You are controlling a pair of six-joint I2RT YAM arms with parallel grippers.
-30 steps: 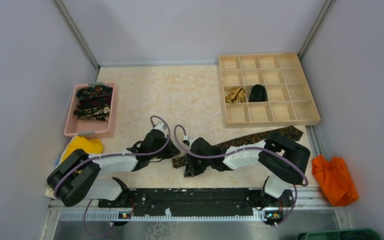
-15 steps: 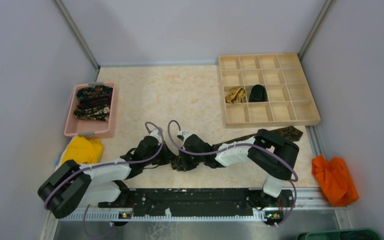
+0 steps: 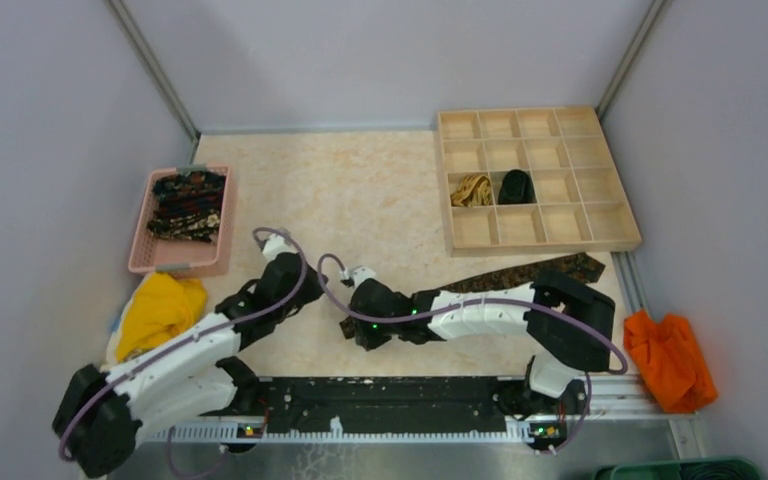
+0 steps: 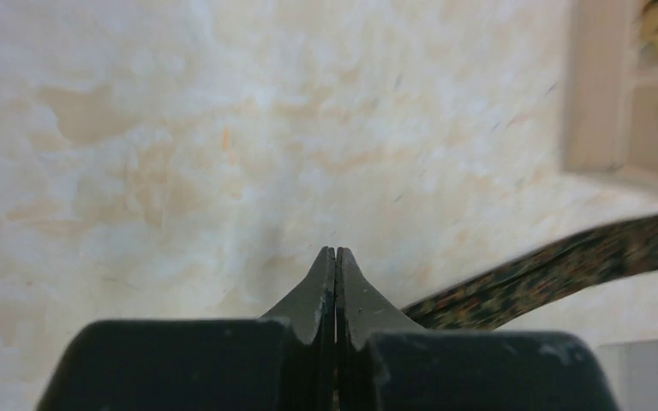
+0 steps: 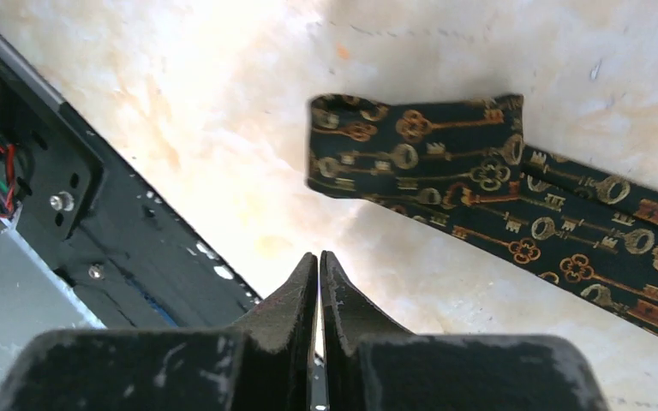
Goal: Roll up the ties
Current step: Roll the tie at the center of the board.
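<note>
Dark tie (image 5: 480,184) patterned with gold-brown keys, laid flat across the near right worktop (image 3: 360,190), left end folded over, left gripper (image 4: 335,257) and right gripper (image 5: 319,261) each pressed together

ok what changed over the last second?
Left end effector swung away from the tie toward the left, shut and empty. Right end effector edged left, shut, beside the tie's folded end, not gripping. Tie, wooden tray, pink basket unmoved.
</note>
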